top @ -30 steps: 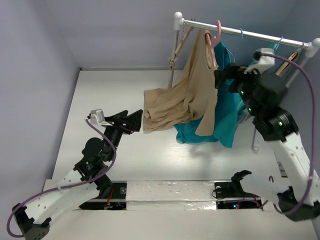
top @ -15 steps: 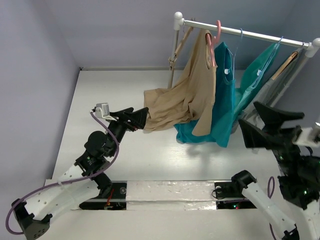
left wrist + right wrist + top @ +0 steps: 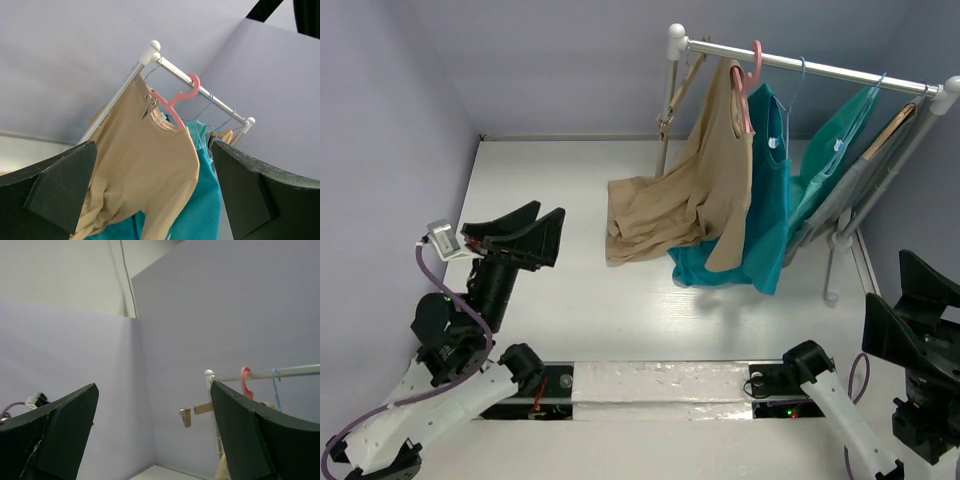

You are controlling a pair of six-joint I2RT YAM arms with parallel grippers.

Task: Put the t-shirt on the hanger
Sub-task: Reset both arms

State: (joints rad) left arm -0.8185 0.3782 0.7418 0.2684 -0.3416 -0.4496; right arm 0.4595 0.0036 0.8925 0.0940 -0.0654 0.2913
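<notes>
The tan t-shirt (image 3: 695, 190) hangs on the pink hanger (image 3: 751, 75), whose hook is over the rail (image 3: 820, 68). Its lower part drapes onto the table. The left wrist view shows the t-shirt (image 3: 145, 165) and the pink hanger (image 3: 177, 100) from below. The right wrist view shows the hanger's hook (image 3: 245, 380). My left gripper (image 3: 525, 235) is open and empty, well left of the shirt. My right gripper (image 3: 910, 315) is open and empty at the right edge, away from the rack.
Teal garments (image 3: 775, 200) on thin blue hangers hang right of the t-shirt. A wooden hanger (image 3: 895, 125) hangs at the rail's right end, another wooden piece (image 3: 675, 95) by the left post. The rack's legs (image 3: 835, 260) stand on the white table.
My left gripper has drawn back left from the t-shirt's hem. My right arm has drawn back from the hanger to the lower right corner. The t-shirt stays hanging.
</notes>
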